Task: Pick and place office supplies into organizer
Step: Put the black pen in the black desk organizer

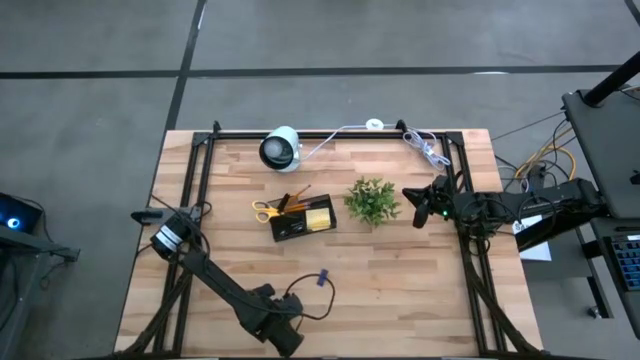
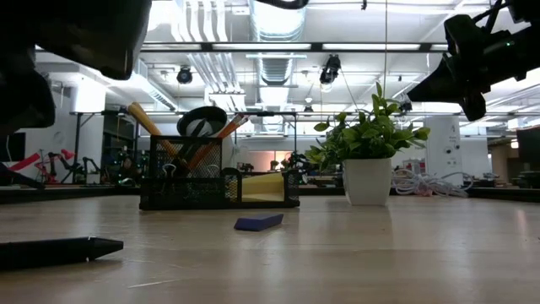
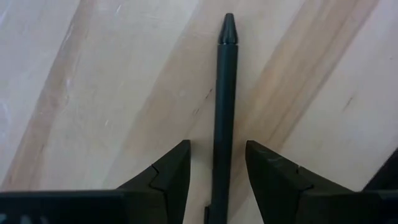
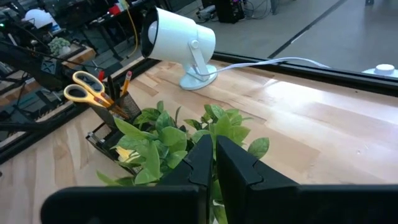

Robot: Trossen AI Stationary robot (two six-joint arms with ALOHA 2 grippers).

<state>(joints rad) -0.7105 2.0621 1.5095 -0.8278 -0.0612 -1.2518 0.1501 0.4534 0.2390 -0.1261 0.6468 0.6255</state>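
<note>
A thin black pen (image 3: 225, 93) lies flat on the table near its near edge, and also shows in the low view (image 2: 59, 250). My left gripper (image 3: 217, 150) is open low over it, one finger on each side, with a gap on both sides; in the high view it is near the near edge (image 1: 285, 335). A tiny blue piece (image 1: 322, 279) lies on the wood (image 2: 258, 222). The black organizer (image 1: 300, 220) stands mid-table with yellow-handled scissors (image 4: 87, 93), orange pencils and a yellow sticky pad (image 2: 263, 187) in it. My right gripper (image 4: 214, 163) (image 1: 418, 210) is shut, raised beside the plant.
A small green plant (image 1: 372, 202) in a white pot stands right of the organizer. A white round camera-like device (image 1: 281, 148) and a white coiled cable (image 1: 428, 150) sit by the far edge. Black frame rails (image 1: 200, 180) run along the table's sides. Bare wood lies around the blue piece.
</note>
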